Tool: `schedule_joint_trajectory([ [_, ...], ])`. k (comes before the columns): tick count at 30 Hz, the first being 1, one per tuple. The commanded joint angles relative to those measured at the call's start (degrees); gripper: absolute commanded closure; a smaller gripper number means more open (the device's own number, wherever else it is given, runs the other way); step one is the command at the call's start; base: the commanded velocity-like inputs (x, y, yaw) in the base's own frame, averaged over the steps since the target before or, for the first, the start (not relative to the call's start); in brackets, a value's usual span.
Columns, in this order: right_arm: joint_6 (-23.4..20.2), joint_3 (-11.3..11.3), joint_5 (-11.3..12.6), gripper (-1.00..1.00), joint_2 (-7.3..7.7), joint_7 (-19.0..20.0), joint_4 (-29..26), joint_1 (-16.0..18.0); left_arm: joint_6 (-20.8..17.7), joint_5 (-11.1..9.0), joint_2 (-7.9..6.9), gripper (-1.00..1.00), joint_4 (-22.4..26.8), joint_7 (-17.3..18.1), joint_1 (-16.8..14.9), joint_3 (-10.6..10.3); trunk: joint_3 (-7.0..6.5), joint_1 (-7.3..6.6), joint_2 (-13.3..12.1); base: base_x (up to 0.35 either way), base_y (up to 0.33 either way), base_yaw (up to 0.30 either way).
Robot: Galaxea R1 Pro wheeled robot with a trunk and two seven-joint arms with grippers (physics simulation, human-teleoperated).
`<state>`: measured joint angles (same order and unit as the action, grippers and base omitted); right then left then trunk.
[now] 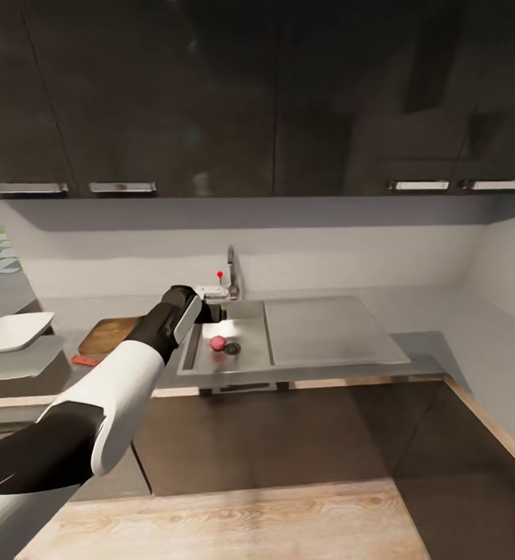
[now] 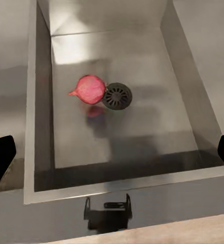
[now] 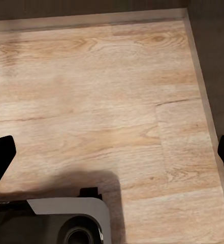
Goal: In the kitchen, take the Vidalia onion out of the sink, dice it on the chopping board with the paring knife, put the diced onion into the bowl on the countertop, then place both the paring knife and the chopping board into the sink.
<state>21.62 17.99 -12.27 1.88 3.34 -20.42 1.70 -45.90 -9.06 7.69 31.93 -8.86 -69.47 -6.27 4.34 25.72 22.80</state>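
Your left gripper is hovering wide open, holding nothing, over the sink; the Vidalia onion is lying centre-frame, seemingly touching the drain.

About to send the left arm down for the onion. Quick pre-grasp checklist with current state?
1. Onion in the sink, on the basin floor: ok.
2. Onion free of obstacles: it lies right beside the drain; touching or not, cannot tell.
3. Left tool open, fingertips wide apart at the wrist view's edges: ok.
4. Left tool lined up above the basin: ok, not yet lowered.
5. Board ready on the countertop, bowl beside it: ok.
6. Right tool open, facing the wooden floor: ok.
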Motion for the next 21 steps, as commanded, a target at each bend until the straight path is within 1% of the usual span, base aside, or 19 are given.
schedule_joint_trajectory([
  [1, 0.23, 0.48, -0.39, -1.0, -0.03, 0.35, 0.03, 0.06, -0.19, -0.65, -0.09, -1.0, -0.08, -0.5, -0.05, -0.28, 0.14, 0.07, 0.12, 0.332, 0.0, -0.001],
  [7, 0.19, 0.49, -0.39, -1.0, -0.04, 0.35, 0.05, 0.06, -0.08, -0.62, -0.36, -1.0, -0.51, -0.47, -0.05, -0.32, 0.49, 0.07, 0.12, 0.34, 0.0, 0.0],
  [16, 0.18, 0.46, -0.36, -1.0, -0.1, 0.35, 0.11, 0.06, -0.07, -0.61, -0.23, -1.0, -0.5, -0.47, -0.05, -0.41, 1.29, 0.07, 0.12, 0.334, -0.017, 0.0],
  [21, 0.18, 0.46, -0.39, -1.0, -0.11, 0.35, 0.12, 0.06, -0.07, -0.61, -0.3, -1.0, -0.29, -0.49, -0.05, -0.38, 1.76, 0.07, 0.12, 0.122, -0.035, 0.0],
])
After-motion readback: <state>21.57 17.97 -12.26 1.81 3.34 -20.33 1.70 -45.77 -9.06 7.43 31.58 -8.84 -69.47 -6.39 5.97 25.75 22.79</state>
